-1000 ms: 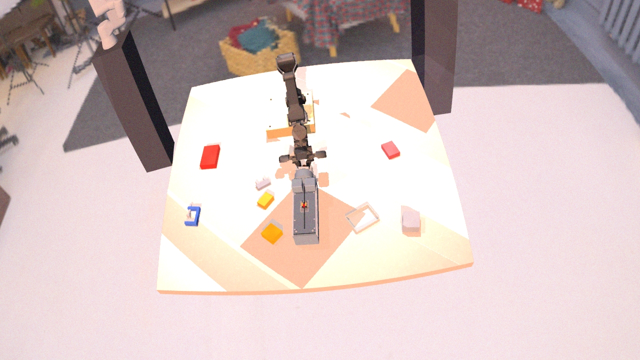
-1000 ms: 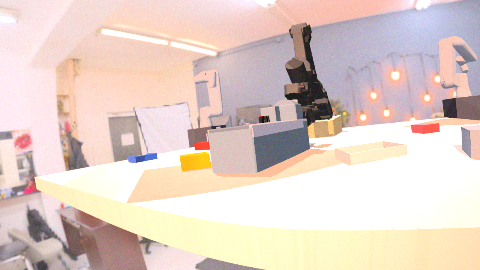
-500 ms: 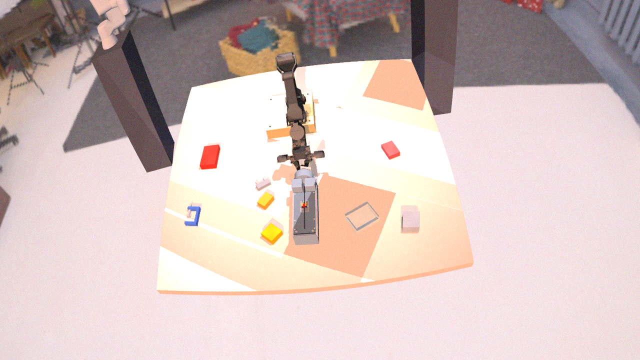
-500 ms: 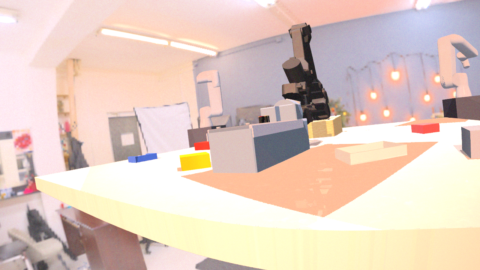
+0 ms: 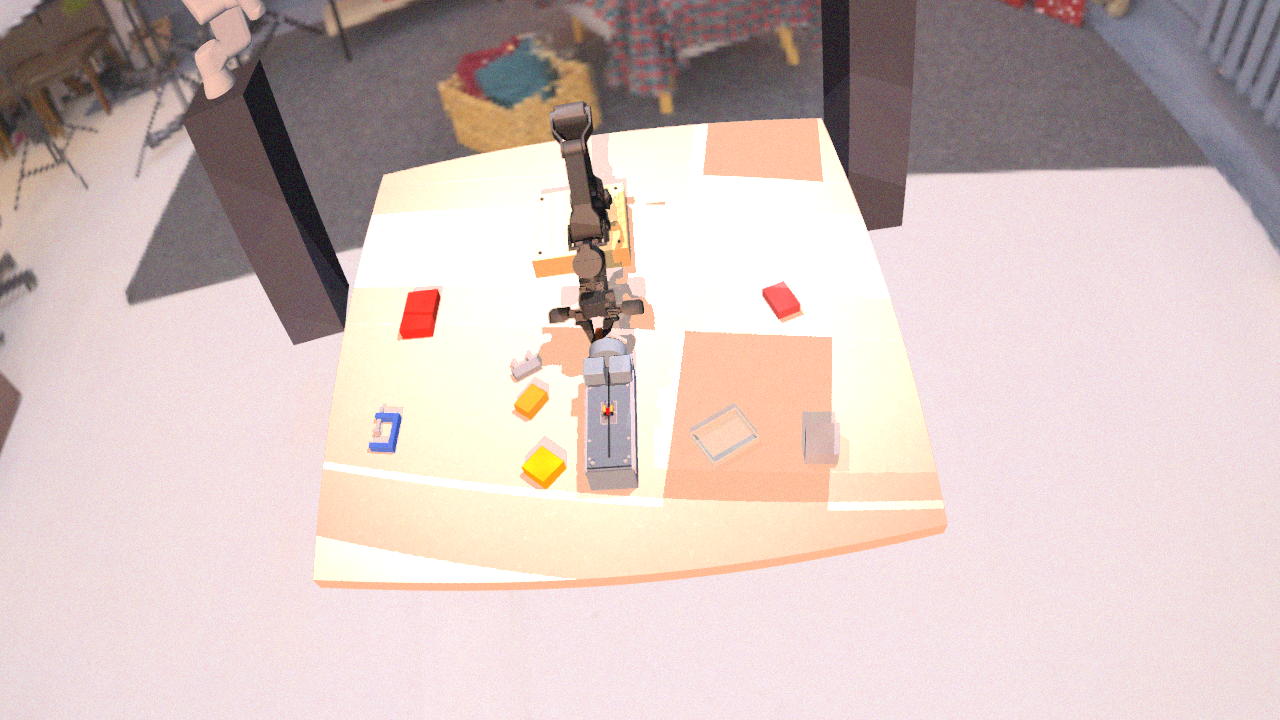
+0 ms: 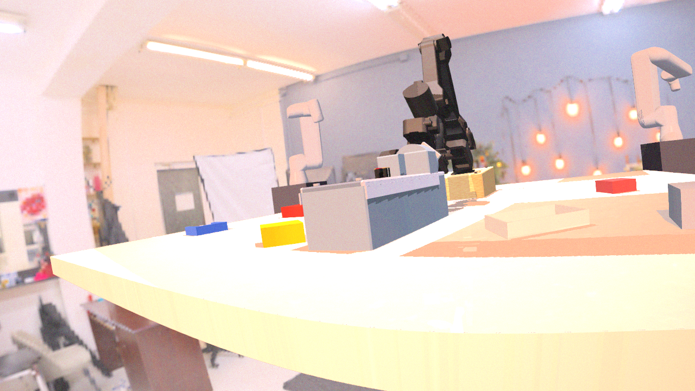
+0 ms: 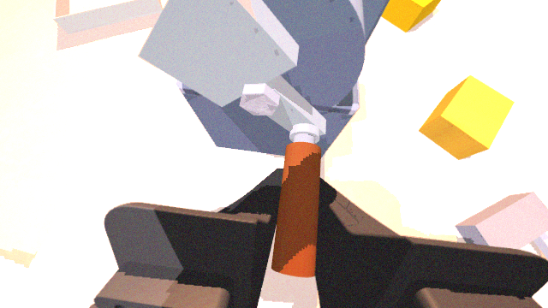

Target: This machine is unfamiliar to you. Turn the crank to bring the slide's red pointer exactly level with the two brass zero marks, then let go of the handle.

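The grey-blue machine [image 5: 623, 438] [image 6: 335, 218] [image 7: 325, 56] stands lengthwise on the table, with its crank end toward the arm. My gripper [image 5: 599, 334] [image 7: 294, 177] is shut on the orange crank handle [image 7: 298, 222], which lies between both fingers in the wrist view. The pale crank arm [image 7: 300, 104] runs from its hub up and left of the handle, slantwise down to the handle's top. The small red pointer [image 5: 607, 411] sits at the slot about mid-length, with tiny orange-yellow marks beside it. Whether it is exactly level with them is too small to tell.
An orange block [image 5: 531, 401], a yellow block [image 5: 543, 466] and a pale notched piece [image 5: 526, 367] lie left of the machine. A blue bracket [image 5: 395, 432] and red block [image 5: 419, 313] lie farther left. Right are a shallow tray [image 5: 702, 448], a grey block [image 5: 819, 437] and another red block [image 5: 781, 300].
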